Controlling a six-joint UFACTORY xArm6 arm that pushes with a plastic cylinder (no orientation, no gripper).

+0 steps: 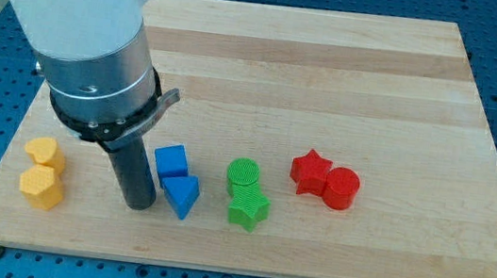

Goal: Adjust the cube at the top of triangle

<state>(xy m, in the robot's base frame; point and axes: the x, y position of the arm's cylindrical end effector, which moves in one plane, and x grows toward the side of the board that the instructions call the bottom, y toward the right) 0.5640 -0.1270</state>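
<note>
A blue cube (171, 161) sits on the wooden board (332, 73), touching the top of a blue triangle (182, 194) just below it. My tip (139, 203) is down on the board just left of the blue triangle, close to it; whether it touches is unclear. The rod rises next to the cube's left side.
Two yellow blocks, a heart-like one (42, 152) and a hexagon (42, 187), lie at the view's left. A green cylinder (244, 174) and green star (247, 210) lie right of the blue pair. A red star (309, 172) and red cylinder (341, 188) lie further right.
</note>
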